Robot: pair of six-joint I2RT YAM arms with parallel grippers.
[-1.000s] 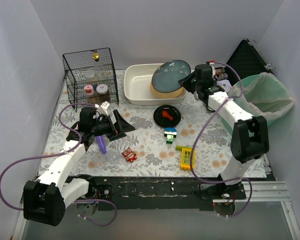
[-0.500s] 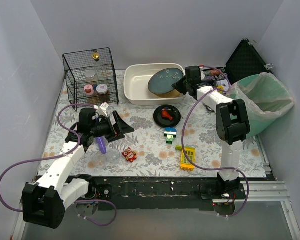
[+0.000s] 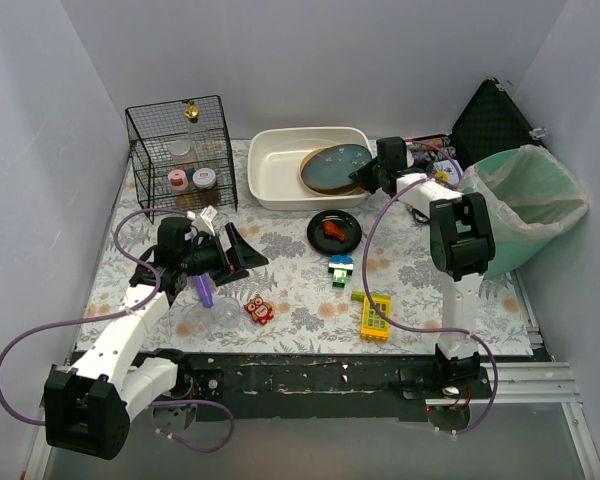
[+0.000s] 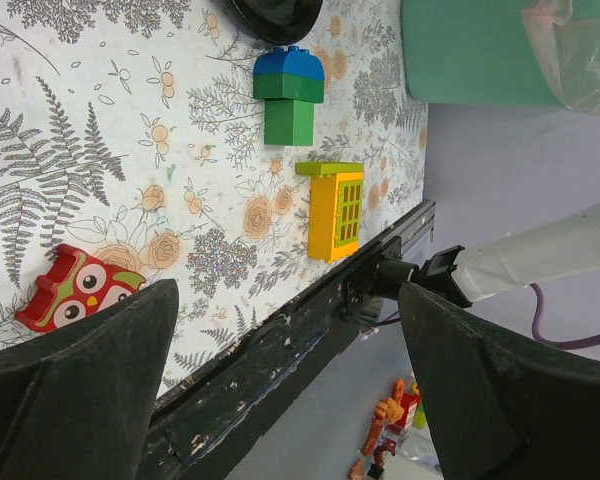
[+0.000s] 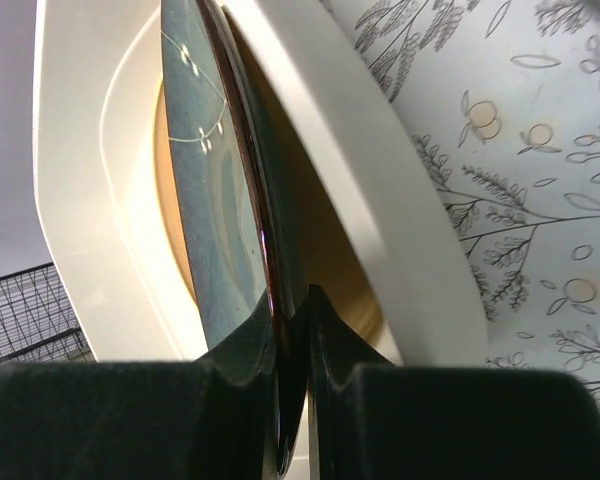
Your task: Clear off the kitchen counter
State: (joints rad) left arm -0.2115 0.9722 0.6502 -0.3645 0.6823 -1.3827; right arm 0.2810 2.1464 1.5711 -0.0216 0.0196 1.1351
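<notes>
The kitchen counter (image 3: 290, 275) has a white cloth with a fern and flower print. My right gripper (image 3: 365, 178) is shut on the rim of a blue plate (image 3: 335, 168), which lies nearly flat in the white basin (image 3: 275, 165) at the back. In the right wrist view the fingers pinch the plate (image 5: 215, 180) edge inside the basin wall (image 5: 380, 220). My left gripper (image 3: 242, 255) is open and empty, held above the counter left of centre. Its wrist view shows a red owl toy (image 4: 75, 290), a green and blue brick (image 4: 288, 98) and a yellow window brick (image 4: 335, 208).
A small black plate (image 3: 334, 231) with a red piece sits mid-counter. A purple item (image 3: 202, 290) lies under the left arm. A wire basket (image 3: 180, 150) with jars stands back left. A green bag-lined bin (image 3: 530, 200) and a black case (image 3: 495, 120) stand at the right.
My right gripper has moved left and down with the blue plate, from tilted above the basin to nearly flat inside it. The left arm has hardly moved.
</notes>
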